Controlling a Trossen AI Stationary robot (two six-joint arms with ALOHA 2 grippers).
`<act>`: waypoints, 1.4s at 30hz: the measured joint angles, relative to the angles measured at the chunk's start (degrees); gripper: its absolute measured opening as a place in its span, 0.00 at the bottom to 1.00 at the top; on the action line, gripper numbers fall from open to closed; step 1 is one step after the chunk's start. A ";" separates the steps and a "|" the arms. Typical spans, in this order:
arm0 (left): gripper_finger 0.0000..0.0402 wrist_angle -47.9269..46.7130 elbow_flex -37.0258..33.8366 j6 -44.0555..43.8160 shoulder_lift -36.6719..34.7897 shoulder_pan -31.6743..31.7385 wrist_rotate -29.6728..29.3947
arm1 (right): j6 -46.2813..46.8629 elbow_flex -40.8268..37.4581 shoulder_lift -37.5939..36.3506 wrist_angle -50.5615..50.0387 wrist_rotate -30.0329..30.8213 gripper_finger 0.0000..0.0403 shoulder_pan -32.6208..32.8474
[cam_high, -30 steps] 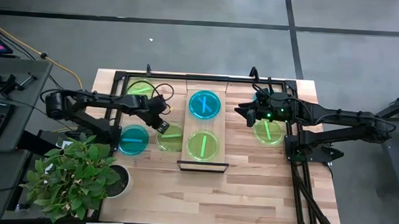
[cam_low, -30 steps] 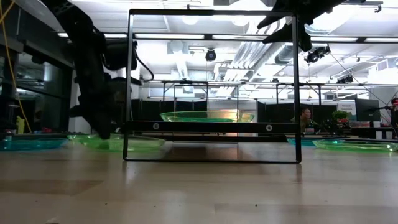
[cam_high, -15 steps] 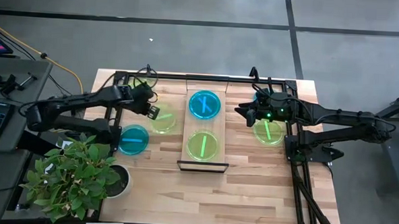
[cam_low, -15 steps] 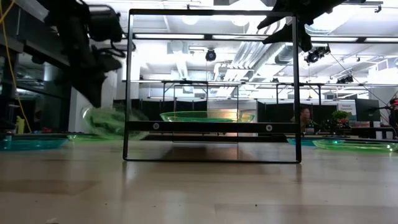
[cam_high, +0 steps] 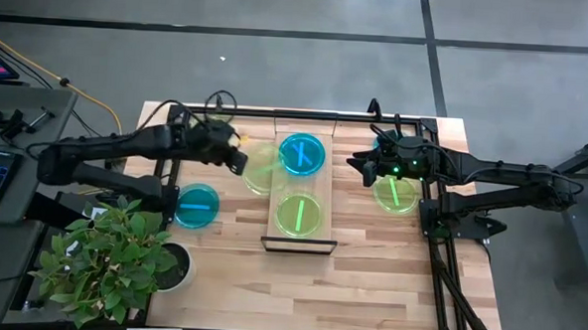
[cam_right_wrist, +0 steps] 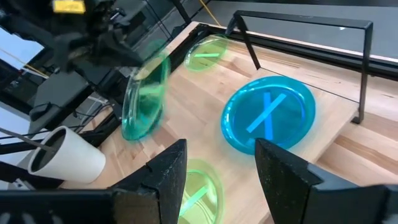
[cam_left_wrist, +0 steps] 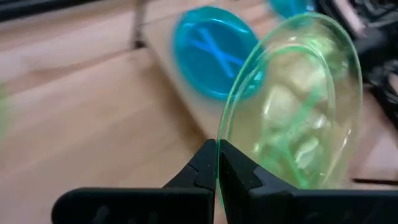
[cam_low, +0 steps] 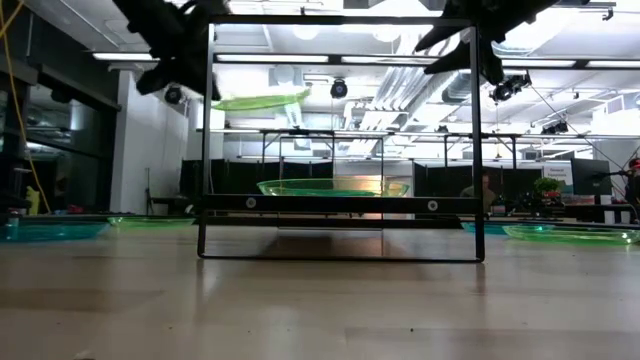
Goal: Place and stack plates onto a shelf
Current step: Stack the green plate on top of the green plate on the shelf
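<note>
My left gripper (cam_high: 239,163) is shut on a lime-green plate (cam_high: 263,165), raised beside the shelf's left edge; the low view shows this plate (cam_low: 260,101) high above the table. The shelf (cam_high: 299,243) carries a blue plate (cam_high: 300,154) at its far end and a green plate (cam_high: 298,214) at its near end. On the table lie a blue plate (cam_high: 197,205) on the left, a green plate (cam_high: 396,193) on the right and another green plate (cam_right_wrist: 208,50) near the far left corner. My right gripper (cam_high: 356,168) hovers open to the right of the shelf. My left gripper pinches the green plate by its rim (cam_left_wrist: 219,163) between the two fingers, at the edge nearest the arm. The fingers (cam_left_wrist: 202,168) reach it from the table's left. The plate is lifted clear and stretches away from the fingers toward the shelf, close to level in the low view.
A black metal frame (cam_low: 340,20) stands over the shelf, its top bar high above the board. A potted plant (cam_high: 121,257) in a white pot (cam_right_wrist: 68,158) sits at the table's near left corner. Bare wood (cam_high: 358,287) lies in front of the shelf.
My left gripper has lifted the green plate off the table, swung toward the far edge, then moved right toward the shelf while rising. The plate tipped on the way and now hangs nearly level, high beside the frame.
</note>
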 joint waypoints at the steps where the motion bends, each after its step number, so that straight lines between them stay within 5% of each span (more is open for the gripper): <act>1: 0.00 1.26 0.04 -0.80 1.07 -1.34 0.00 | 0.00 0.00 0.00 -0.14 0.14 0.43 0.02; 10: 0.00 16.90 0.04 -6.95 16.43 -11.61 -1.15 | 0.00 0.00 0.00 -0.35 0.41 0.43 0.02; 16: 0.00 18.98 0.04 -10.00 22.54 -13.93 -2.20 | -0.02 0.00 0.00 -0.44 0.44 0.43 0.02; 42: 0.00 24.60 0.09 -8.47 28.51 -15.39 0.22 | -0.02 -0.02 0.07 -1.29 2.10 0.43 0.00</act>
